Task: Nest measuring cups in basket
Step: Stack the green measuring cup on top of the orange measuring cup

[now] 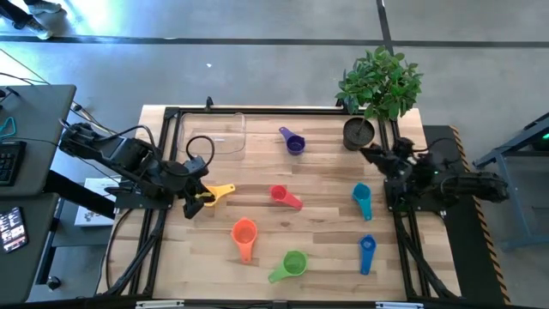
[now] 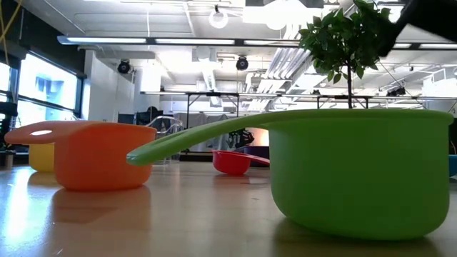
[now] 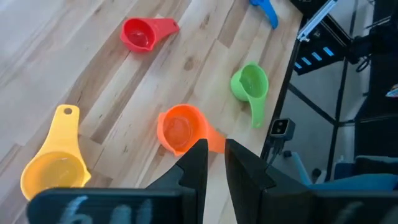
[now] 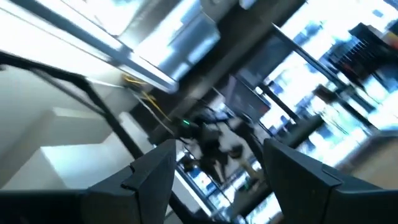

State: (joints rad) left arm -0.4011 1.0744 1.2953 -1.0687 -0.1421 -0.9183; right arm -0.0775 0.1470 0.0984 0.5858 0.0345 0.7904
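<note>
The basket (image 1: 225,133) sits at the far left of the table (image 1: 326,257). No cups can be seen inside it. The left gripper (image 1: 194,199) is just in front of the basket, beside the yellow cup (image 1: 220,192). Its fingers (image 3: 198,163) have only a thin gap between them and hold nothing. The orange cup (image 1: 244,233) and the green cup (image 1: 292,264) lie further out in front of the basket. The red cup (image 1: 281,196) and the purple cup (image 1: 293,142) lie to the basket's right. The teal cup (image 1: 362,197) and the blue cup (image 1: 367,251) are well apart from it. The right gripper (image 4: 217,171) is far from the basket, near the dark pot (image 1: 358,133). Its fingers are wide apart and empty.
</note>
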